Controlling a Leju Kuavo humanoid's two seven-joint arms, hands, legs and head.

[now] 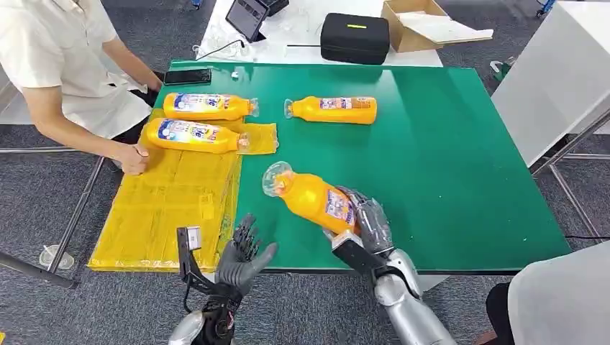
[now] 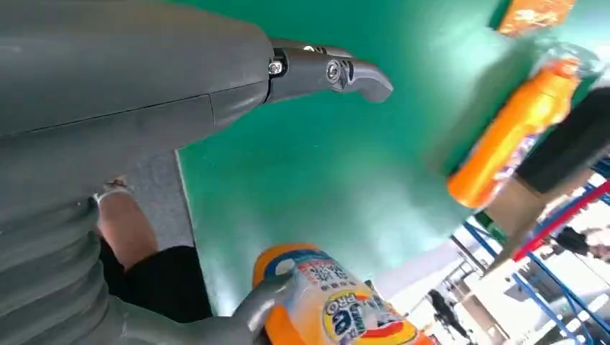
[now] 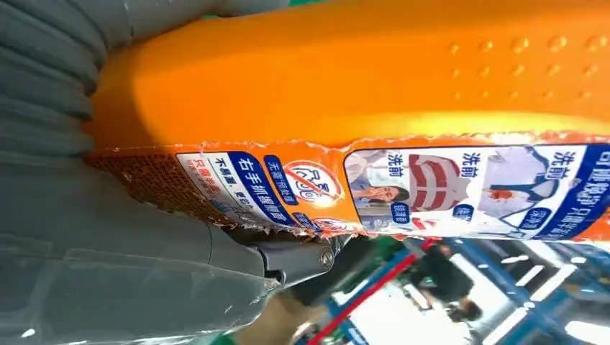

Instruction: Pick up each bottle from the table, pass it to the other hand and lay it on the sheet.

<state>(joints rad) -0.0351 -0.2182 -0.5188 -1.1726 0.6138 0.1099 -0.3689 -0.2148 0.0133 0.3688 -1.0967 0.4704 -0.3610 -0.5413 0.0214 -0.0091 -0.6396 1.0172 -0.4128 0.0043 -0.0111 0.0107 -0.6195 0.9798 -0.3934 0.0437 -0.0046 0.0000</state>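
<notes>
My right hand (image 1: 367,219) grips an orange bottle (image 1: 309,194) by its lower body, lifted above the green table (image 1: 446,165) with its clear cap pointing up and left. Its labelled side (image 3: 403,187) is in plain view. My left hand (image 1: 243,259) is open at the table's front edge, left of the held bottle, fingers spread and empty. In the left wrist view the left hand (image 2: 137,86) faces the held bottle (image 2: 324,309). Two orange bottles (image 1: 207,106) (image 1: 193,135) lie on the yellow sheet (image 1: 165,201). One bottle (image 1: 334,109) lies on the table farther back.
A person sits at the table's left, one hand (image 1: 131,158) resting on the sheet's edge. A phone (image 1: 188,76) lies at the back left corner. A black case (image 1: 354,37) and a cardboard box (image 1: 424,25) stand on the white table behind. Another person's knee (image 1: 561,302) is at right.
</notes>
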